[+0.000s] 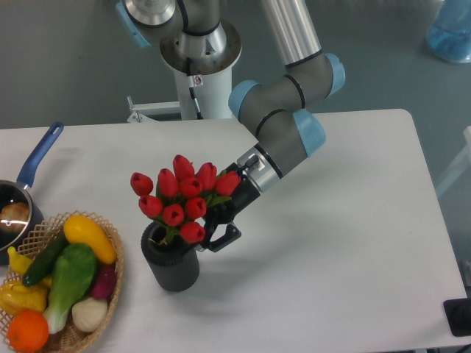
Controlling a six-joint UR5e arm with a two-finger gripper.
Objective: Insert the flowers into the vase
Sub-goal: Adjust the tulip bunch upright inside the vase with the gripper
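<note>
In the vase [171,266], flowers [182,195] (red buds); end effector [214,232] grips their stems.

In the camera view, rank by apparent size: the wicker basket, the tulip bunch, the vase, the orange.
1. wicker basket, partly cropped
2. flowers
3. vase, close to the flowers, so that order is unsure
4. orange

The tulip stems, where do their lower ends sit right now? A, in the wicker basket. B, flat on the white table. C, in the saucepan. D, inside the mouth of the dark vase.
D: the stems of the tulips run down into the open mouth of the vase, while the pincer sits at the bunch just above the rim.
</note>
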